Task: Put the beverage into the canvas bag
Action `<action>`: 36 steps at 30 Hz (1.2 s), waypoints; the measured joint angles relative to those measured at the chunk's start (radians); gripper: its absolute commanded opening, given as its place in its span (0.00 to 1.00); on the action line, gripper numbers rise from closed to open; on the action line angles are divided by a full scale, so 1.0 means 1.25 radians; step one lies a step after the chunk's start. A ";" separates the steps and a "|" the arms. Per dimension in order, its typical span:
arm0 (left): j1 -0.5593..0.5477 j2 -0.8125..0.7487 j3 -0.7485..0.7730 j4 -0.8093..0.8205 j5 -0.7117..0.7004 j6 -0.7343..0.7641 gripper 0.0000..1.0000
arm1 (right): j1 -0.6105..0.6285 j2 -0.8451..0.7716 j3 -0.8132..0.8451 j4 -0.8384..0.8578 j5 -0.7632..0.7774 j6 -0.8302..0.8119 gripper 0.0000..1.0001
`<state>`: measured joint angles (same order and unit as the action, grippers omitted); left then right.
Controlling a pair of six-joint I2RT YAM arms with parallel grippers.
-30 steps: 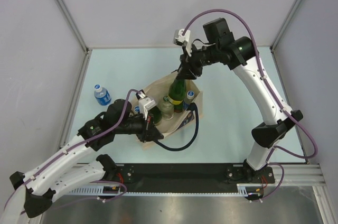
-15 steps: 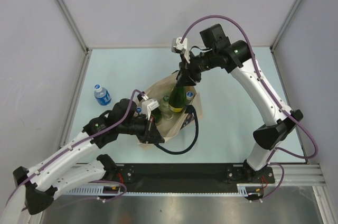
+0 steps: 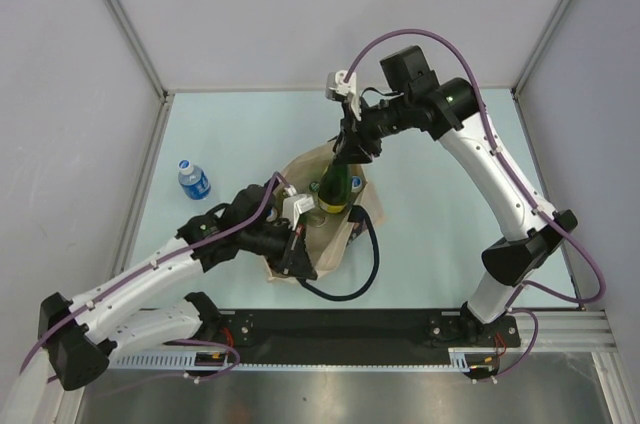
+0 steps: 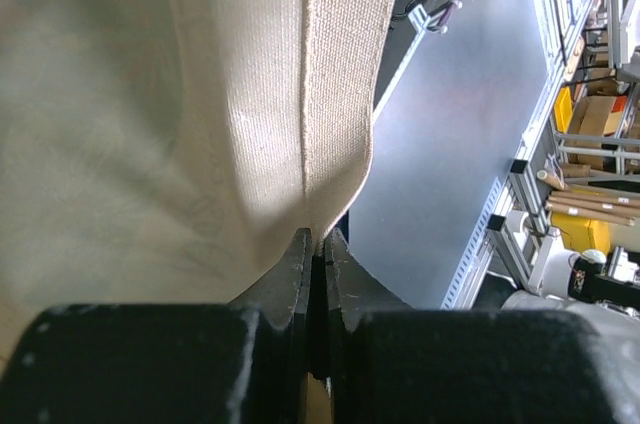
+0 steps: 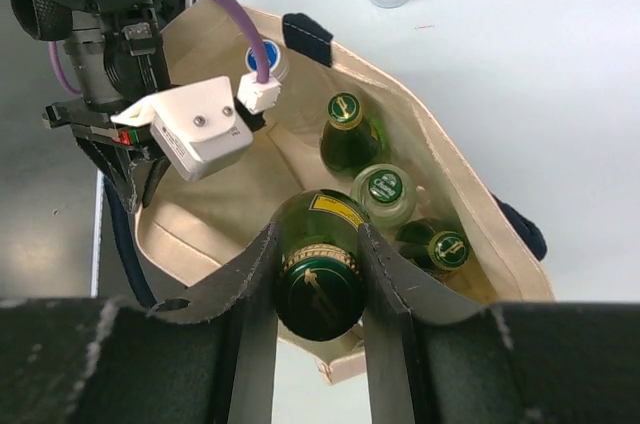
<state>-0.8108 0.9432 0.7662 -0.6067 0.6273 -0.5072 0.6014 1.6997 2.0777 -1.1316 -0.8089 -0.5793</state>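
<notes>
The canvas bag (image 3: pixel 335 242) sits near the middle of the worktop (image 3: pixel 430 214), mouth up and gaping, with a dark handle looping out toward 5 o'clock. The left hand (image 3: pixel 297 247) has hold of the bag's edge at about 7 o'clock. Seen from its own wrist, the two fingers are pinched flat together on a fold of the beige cloth.

The right hand (image 3: pixel 346 152) reaches in from 12 o'clock and grips a big green bottle (image 3: pixel 334 190) by the neck, one finger on each side just under the cap. The bottle stands upright in the bag's opening; I can't tell whether its base has touched bottom.

Down inside the bag are three smaller bottles with green caps (image 5: pixel 347 129), close together on the far side from the left hand. A small water bottle (image 3: pixel 193 180) stands alone on the worktop, well apart at the bag's 9 o'clock.
</notes>
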 measured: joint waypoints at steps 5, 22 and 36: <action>-0.003 0.013 0.016 0.001 0.006 0.000 0.00 | 0.025 0.000 -0.009 0.003 -0.009 0.001 0.00; -0.003 -0.034 0.049 0.001 -0.043 -0.001 0.00 | 0.139 0.000 -0.191 0.102 0.057 0.002 0.00; -0.004 -0.053 0.073 -0.013 -0.086 -0.001 0.00 | 0.189 -0.024 -0.438 0.311 0.246 -0.030 0.00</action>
<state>-0.8158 0.8768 0.8570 -0.6224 0.5194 -0.5079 0.8371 1.6695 1.5303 -0.7429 -0.5018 -0.6170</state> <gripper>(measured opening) 0.079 0.363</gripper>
